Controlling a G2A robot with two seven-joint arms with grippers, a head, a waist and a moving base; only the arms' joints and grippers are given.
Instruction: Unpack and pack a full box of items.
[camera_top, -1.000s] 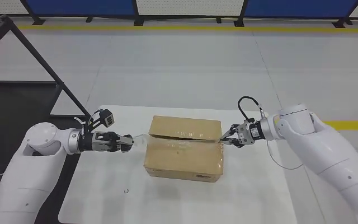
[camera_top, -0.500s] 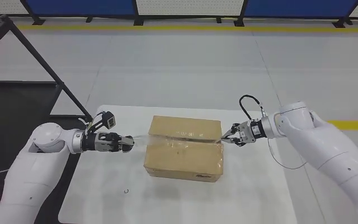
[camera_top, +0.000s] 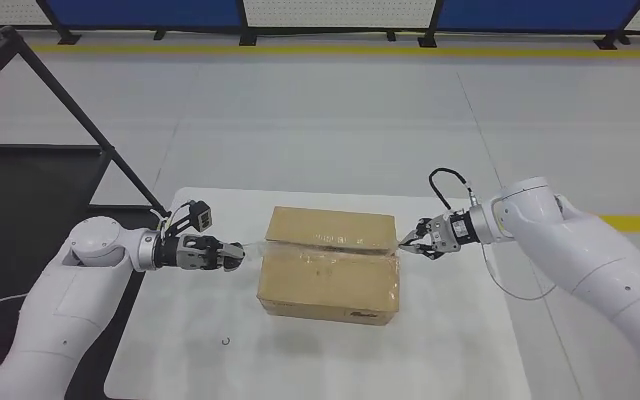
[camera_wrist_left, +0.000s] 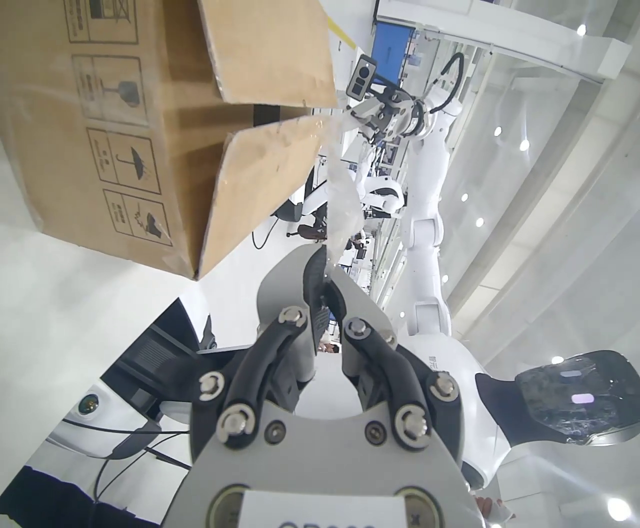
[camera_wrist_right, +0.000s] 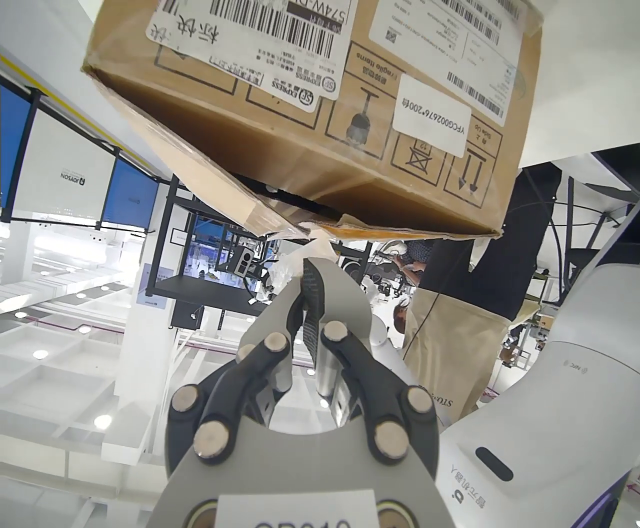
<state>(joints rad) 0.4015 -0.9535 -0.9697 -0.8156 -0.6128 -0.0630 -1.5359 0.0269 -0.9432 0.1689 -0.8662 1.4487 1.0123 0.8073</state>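
- cardboard box (camera_top: 328, 265) sits mid-worktop (camera_top: 450, 340), long side across, shipping labels on its right end face (camera_wrist_right: 325, 125)
- top flaps meet at centre seam; slightly parted, dark gap visible at both ends in the wrist views
- left end effector (camera_top: 232, 256) just off the box's left end, at top-edge height; fingers closed narrow, pinching a clear tape strip (camera_wrist_left: 340, 190)
- strip is crumpled and runs from the left fingertips (camera_wrist_left: 325, 275) up to the seam at the flap edge; reads as a pale strand (camera_top: 250, 247) in the top view
- right end effector (camera_top: 408, 241) just off the box's right end at seam level; fingers closed narrow on the other tape end (camera_wrist_right: 312, 270); tape wad touching the flap edge there
- small dark ring (camera_top: 227, 342) lies on the worktop, near the front left, well apart from the box
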